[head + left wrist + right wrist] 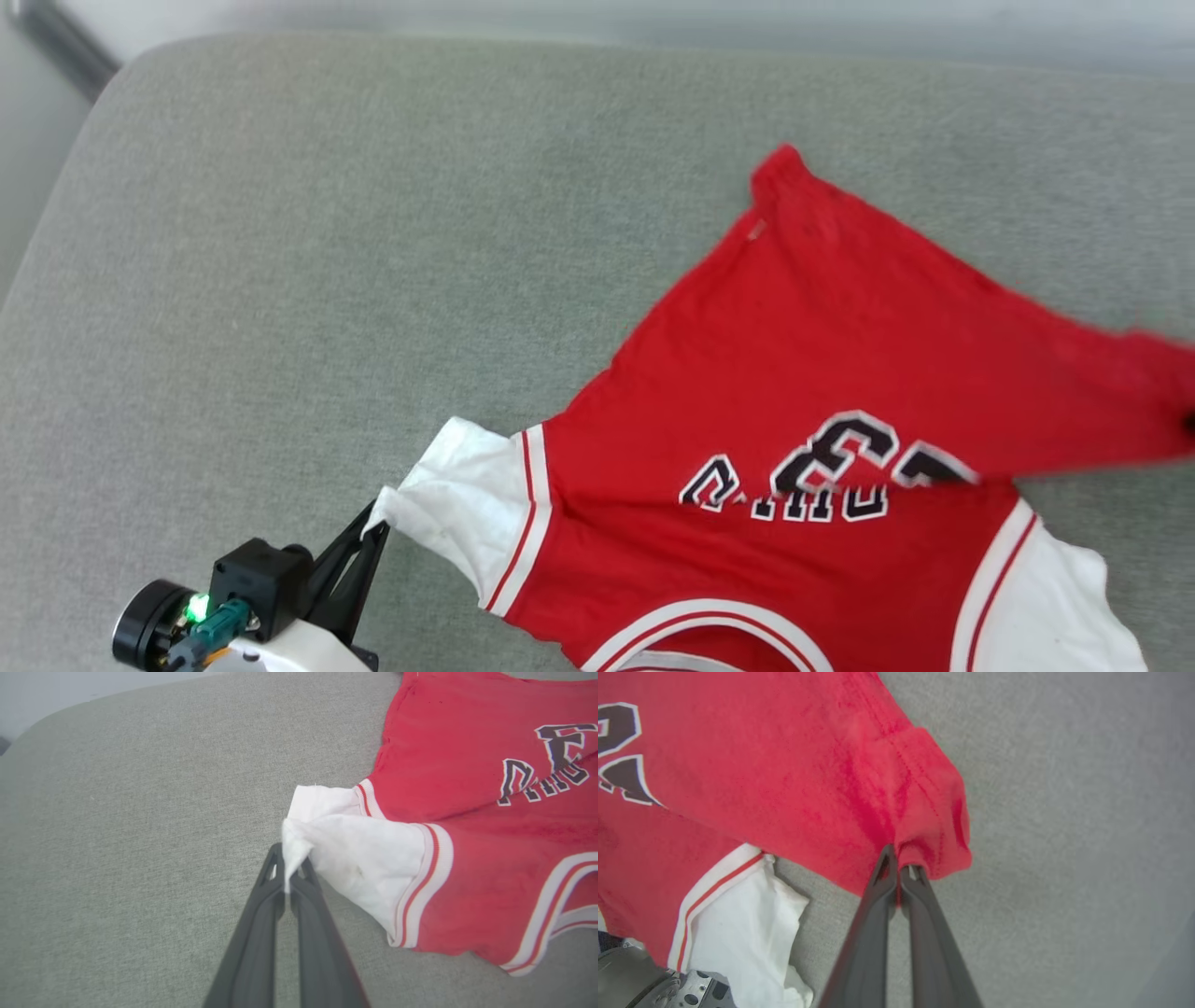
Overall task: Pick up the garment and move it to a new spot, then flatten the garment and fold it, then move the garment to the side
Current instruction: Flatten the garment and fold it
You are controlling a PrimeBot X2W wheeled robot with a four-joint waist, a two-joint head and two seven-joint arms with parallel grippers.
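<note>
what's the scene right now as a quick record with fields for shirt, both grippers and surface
surface: grey fabric cushion
garment: red jersey, printed side up, not flat; a red flap overlaps part of the numbers
left gripper: shut on the tip of the white sleeve
right gripper: shut on a bunched red corner of the garment
stage: not yet flattened or folded

The garment (822, 355) lies on the cushion (327, 233), over its right and near part. The left tool (289, 858), at the near left, pinches the tip of the left-hand sleeve (467, 509). The right tool (899, 861), out at the right, clamps a hem corner, apparently lifted above the other sleeve (738, 914), which lies nearer the robot.
</note>
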